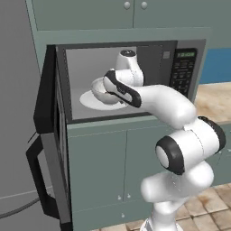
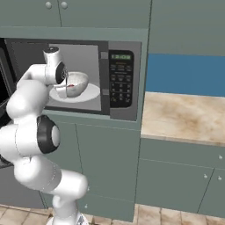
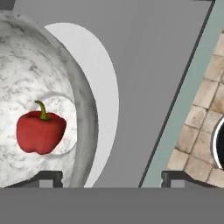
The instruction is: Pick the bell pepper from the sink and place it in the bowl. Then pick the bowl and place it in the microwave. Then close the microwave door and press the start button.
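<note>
The marbled grey-white bowl (image 3: 26, 78) stands on the white round plate (image 3: 103, 87) inside the microwave (image 1: 182, 72), and the red bell pepper (image 3: 40, 131) lies in its bottom. My gripper (image 3: 109, 177) is open, its fingers wide apart on either side of the bowl's near rim. From the right base view the bowl (image 2: 78, 82) sits just past my gripper (image 2: 67, 90), with a speck of the bell pepper (image 2: 71, 85) showing. The microwave door (image 1: 49, 135) hangs wide open to the left. The sink is out of view.
The keypad panel (image 2: 121, 77) is on the microwave's right side. A beige counter (image 2: 184, 116) runs to the right under a blue wall. Green cabinets (image 1: 103, 167) sit below, over a tiled floor (image 3: 201, 131).
</note>
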You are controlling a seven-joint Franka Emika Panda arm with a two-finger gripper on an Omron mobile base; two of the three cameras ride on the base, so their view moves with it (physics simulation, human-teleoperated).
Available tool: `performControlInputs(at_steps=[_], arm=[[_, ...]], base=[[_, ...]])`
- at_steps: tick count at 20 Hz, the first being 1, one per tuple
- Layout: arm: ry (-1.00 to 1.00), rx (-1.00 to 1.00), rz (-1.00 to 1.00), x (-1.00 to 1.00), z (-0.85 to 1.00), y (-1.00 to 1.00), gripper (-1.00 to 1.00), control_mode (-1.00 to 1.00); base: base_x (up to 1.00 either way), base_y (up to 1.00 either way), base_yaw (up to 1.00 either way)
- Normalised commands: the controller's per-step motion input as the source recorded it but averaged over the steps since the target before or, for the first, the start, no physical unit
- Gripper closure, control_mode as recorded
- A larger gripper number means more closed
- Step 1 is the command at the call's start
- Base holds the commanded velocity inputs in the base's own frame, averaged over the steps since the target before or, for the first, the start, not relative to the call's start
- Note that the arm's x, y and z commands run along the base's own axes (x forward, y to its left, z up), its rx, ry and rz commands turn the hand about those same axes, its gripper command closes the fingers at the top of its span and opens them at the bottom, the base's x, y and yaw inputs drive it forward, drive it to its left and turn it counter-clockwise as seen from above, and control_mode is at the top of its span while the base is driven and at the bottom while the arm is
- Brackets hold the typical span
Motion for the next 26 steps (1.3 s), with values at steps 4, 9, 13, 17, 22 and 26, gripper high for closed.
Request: performControlInputs(at_steps=[4, 9, 13, 17, 22, 26], arm=[[0.00, 0.05, -0.07, -1.00, 0.09, -0.02, -1.00, -1.00], [0.00, 0.08, -0.01, -1.00, 0.19, 0.00, -1.00, -1.00], [0.00, 0.08, 0.00, -1.00, 0.43, 0.00, -1.00, -1.00], [0.00, 0.09, 0.02, -1.00, 0.56, 0.00, -1.00, -1.00], [0.00, 0.06, 0.11, -1.00, 0.58, -0.01, -1.00, -1.00], [0.00, 0.10, 0.20, -1.00, 0.54, -0.03, -1.00, -1.00]], base=[[0.00, 0.00, 0.00], [0.00, 0.00, 0.00], [0.00, 0.00, 0.00], [0.00, 0.00, 0.00], [0.00, 0.00, 0.00], [0.00, 0.00, 0.00]])
